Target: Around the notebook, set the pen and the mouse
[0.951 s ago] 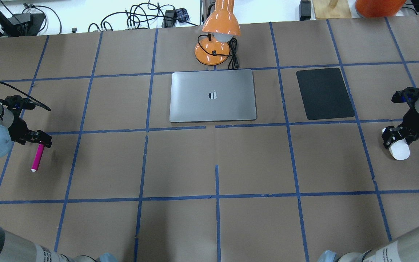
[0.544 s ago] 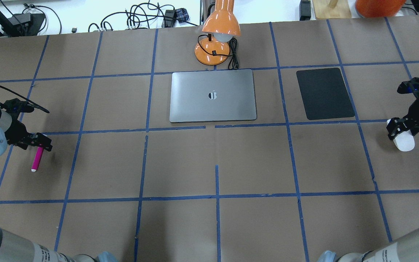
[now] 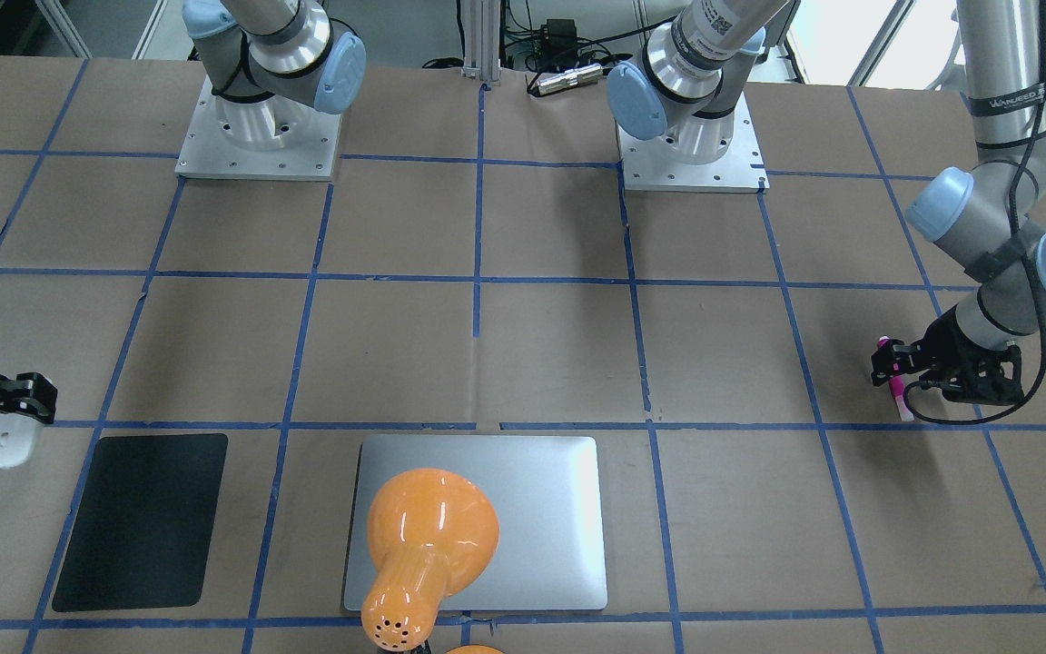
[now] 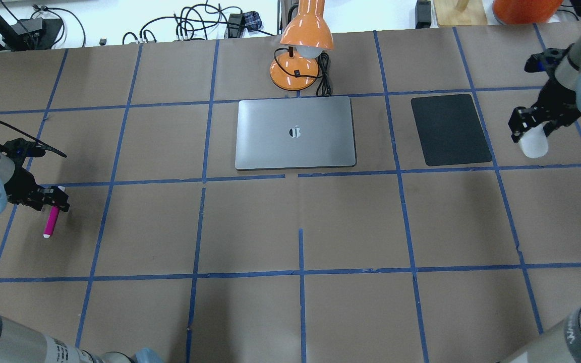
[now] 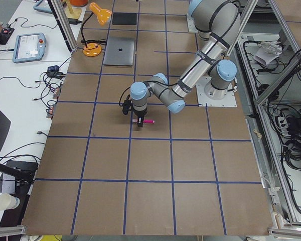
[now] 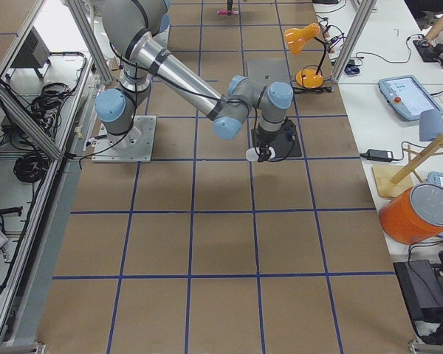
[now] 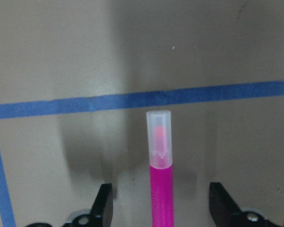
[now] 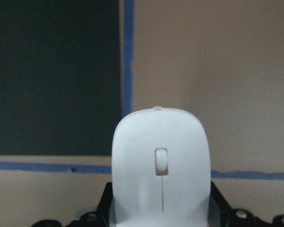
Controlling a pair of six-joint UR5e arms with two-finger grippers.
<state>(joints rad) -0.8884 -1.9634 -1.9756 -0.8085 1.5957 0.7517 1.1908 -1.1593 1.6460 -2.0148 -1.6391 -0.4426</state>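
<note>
stood there watching and the left gripper (image 4: 54, 200) was way out at the left end of the table (image 4: 250, 227), down over the pen (image 4: 50, 223). its fingers (image 7: 104, 208) were spread wide with the pink barrel running between them, clear gaps on both sides, nothing touching. the pen lay on the brown paper beside a blue tape line, well apart from the notebook (image 4: 295, 133).

over on the other side the right gripper (image 4: 527, 132) was clamped on the mouse (image 4: 533, 145), fingers hugging its sides, scroll wheel facing up. it held the mouse just off the right edge of the black mat (image 4: 450, 129), not touching it. the notebook sat closed in the middle, far side of the table, right in front of the orange lamp (image 4: 306, 30), with the mat between it and the mouse.
</note>
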